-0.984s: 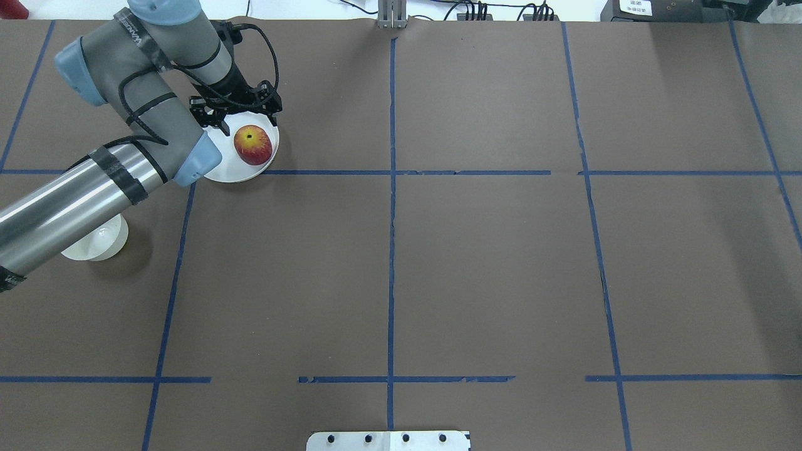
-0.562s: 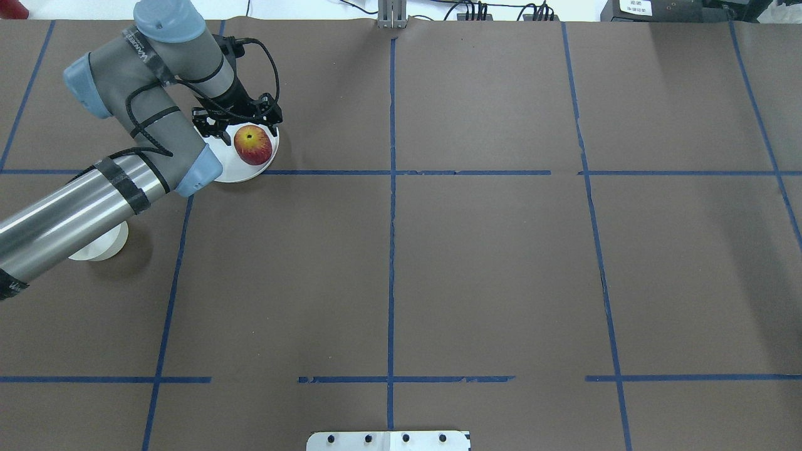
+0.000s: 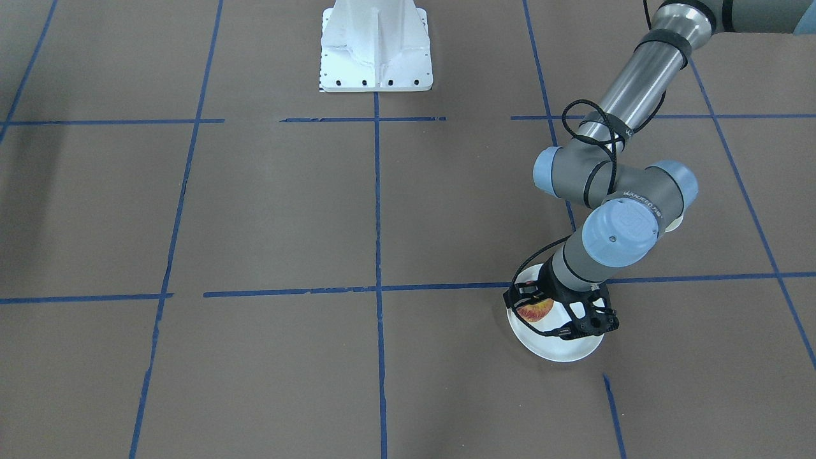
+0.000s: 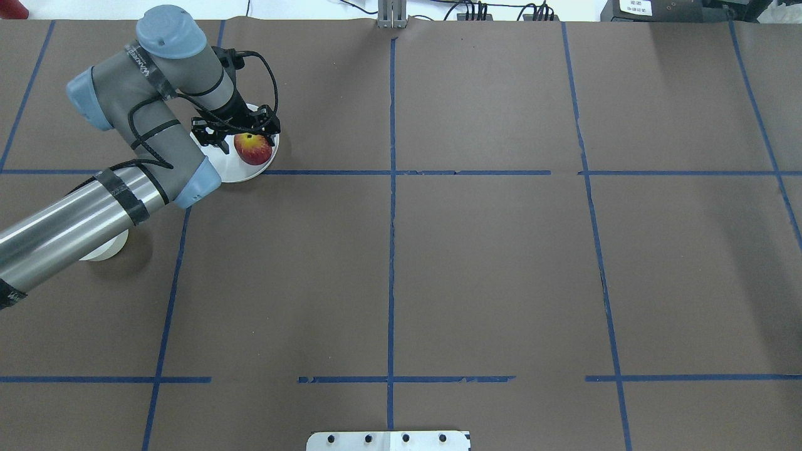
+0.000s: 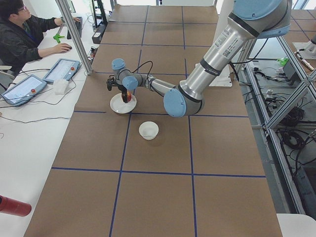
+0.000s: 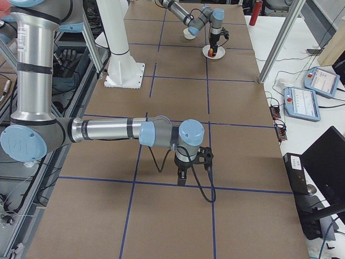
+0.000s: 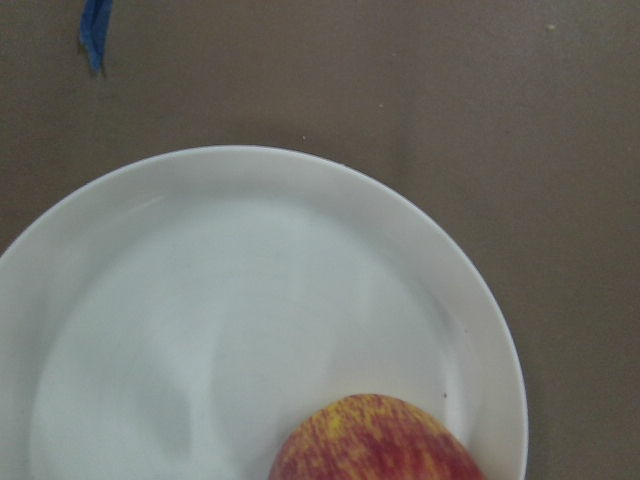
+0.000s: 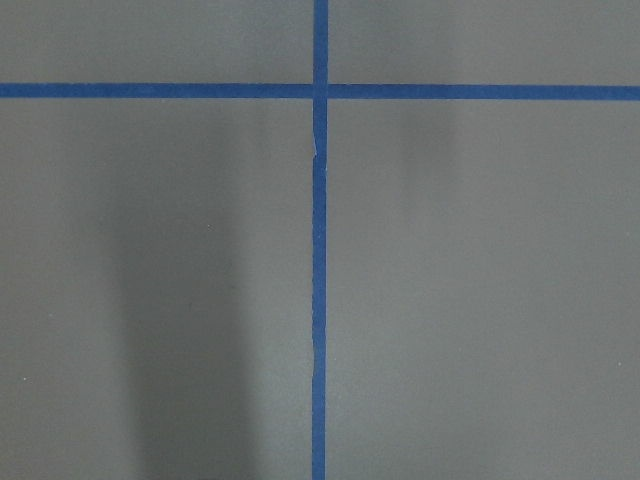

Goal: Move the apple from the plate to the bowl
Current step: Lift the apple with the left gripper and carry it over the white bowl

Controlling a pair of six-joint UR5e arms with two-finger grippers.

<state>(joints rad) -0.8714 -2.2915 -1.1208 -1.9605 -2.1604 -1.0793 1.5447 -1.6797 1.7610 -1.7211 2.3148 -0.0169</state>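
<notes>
The red and yellow apple (image 4: 254, 150) lies on the white plate (image 4: 233, 168) at the far left of the table; it also shows in the front view (image 3: 534, 310) and at the bottom edge of the left wrist view (image 7: 375, 440). My left gripper (image 4: 238, 136) is open, low over the plate, its fingers spread on either side of the apple's far part. The off-white bowl (image 5: 148, 130) stands empty nearer the robot, mostly hidden under my left arm in the overhead view (image 4: 105, 252). My right gripper (image 6: 193, 164) shows only in the right side view, over bare table, and is open.
Brown paper with blue tape lines covers the table (image 4: 489, 269). The white robot base (image 3: 375, 44) stands at the table's near middle. An operator (image 5: 24, 34) sits with tablets at the far end, beyond the plate.
My left gripper has come down and toward the apple, from higher over the plate's far part to lower over it, still open. The forearm now hides more of the bowl. The apple has not moved.
</notes>
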